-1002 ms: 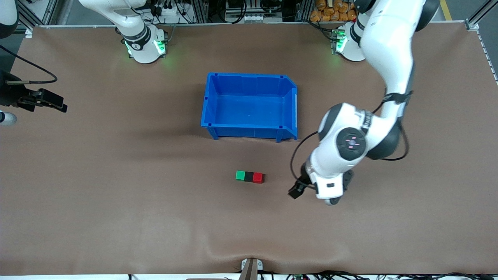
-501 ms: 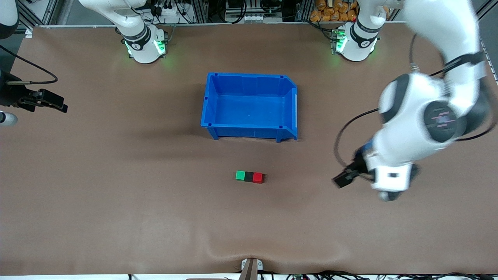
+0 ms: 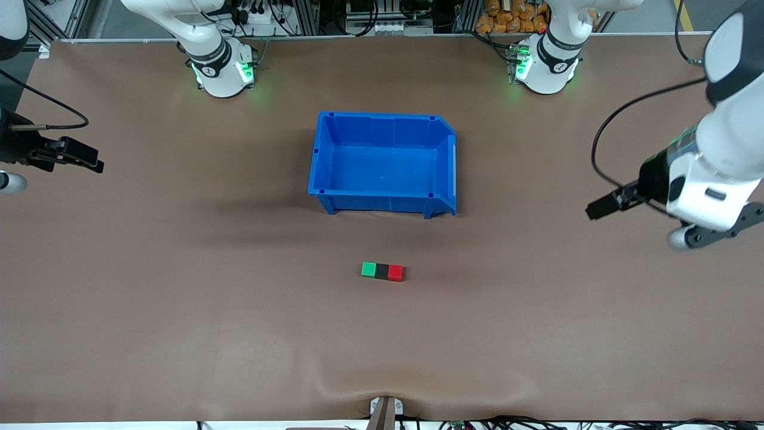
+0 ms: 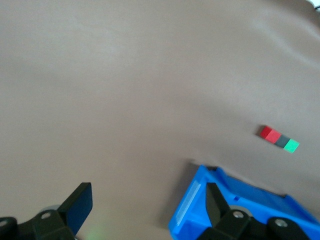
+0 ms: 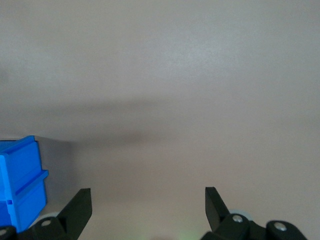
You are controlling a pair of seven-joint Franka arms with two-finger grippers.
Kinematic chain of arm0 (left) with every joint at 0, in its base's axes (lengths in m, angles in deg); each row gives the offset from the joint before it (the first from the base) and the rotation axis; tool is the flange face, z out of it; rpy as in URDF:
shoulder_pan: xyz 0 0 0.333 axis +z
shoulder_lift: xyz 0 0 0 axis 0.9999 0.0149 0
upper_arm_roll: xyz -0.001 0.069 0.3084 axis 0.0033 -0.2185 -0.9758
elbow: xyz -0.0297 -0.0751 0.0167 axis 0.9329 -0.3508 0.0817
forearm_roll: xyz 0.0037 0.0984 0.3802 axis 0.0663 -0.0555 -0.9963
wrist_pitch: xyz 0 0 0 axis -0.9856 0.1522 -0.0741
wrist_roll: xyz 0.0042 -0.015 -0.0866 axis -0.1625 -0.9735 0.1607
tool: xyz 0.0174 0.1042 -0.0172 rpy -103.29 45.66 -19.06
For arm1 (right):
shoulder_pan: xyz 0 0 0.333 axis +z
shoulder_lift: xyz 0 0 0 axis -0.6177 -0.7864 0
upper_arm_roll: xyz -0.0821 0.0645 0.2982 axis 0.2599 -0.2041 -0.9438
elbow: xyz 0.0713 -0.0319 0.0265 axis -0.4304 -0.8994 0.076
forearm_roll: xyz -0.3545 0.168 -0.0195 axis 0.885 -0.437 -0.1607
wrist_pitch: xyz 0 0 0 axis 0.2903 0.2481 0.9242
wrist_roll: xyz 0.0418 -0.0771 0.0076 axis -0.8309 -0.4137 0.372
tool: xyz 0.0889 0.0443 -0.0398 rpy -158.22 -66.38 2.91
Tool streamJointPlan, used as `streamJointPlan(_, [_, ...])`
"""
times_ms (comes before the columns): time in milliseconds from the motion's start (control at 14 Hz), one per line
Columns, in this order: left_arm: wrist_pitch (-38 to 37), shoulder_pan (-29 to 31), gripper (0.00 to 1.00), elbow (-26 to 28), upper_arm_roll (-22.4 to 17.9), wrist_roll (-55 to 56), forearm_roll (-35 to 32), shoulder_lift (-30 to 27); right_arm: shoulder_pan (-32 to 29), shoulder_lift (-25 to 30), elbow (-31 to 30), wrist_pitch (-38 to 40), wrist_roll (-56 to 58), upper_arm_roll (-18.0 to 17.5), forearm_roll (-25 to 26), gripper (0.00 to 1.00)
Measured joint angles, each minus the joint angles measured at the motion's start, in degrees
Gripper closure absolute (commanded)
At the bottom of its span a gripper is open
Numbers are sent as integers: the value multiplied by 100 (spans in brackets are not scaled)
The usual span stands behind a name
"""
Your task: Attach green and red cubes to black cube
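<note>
The green cube (image 3: 369,269), the black cube (image 3: 382,271) and the red cube (image 3: 396,273) lie touching in one row on the brown table, black in the middle, green toward the right arm's end. The row also shows in the left wrist view, with red (image 4: 270,134), black (image 4: 282,140) and green (image 4: 292,146). My left gripper (image 3: 600,209) is open and empty, raised over the table's left-arm end, well clear of the cubes; its jaws (image 4: 146,192) hold nothing. My right gripper (image 3: 83,160) waits open and empty over the right-arm end (image 5: 147,192).
An empty blue bin (image 3: 382,119) stands mid-table, farther from the front camera than the cube row. It also shows in the left wrist view (image 4: 192,200) and the right wrist view (image 5: 20,180). A small bracket (image 3: 385,412) sits at the table's near edge.
My left arm has swung away from beside the red cube toward its own end of the table and risen. The cubes and the right arm have not moved.
</note>
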Motion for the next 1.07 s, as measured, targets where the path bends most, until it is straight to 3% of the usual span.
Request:
streamJointPlan(286, [-42,401,0,803,122,-698,-11,-565,1,-1,0,0,0,0,0,0])
streamJointPlan(644, [532,445,0,2978,135,-915,-11,-2264,1,-3,0,-7,0,0,0,0])
streamJointPlan(788, [621,469,0,3320,136,-956,-11,-2574,1,-3,0,-8,0,0,0,0])
streamJointPlan(1074, [643,597,0,3396,113,-1090,-11,-2633,1,-3,1,-10,0,0,0,0])
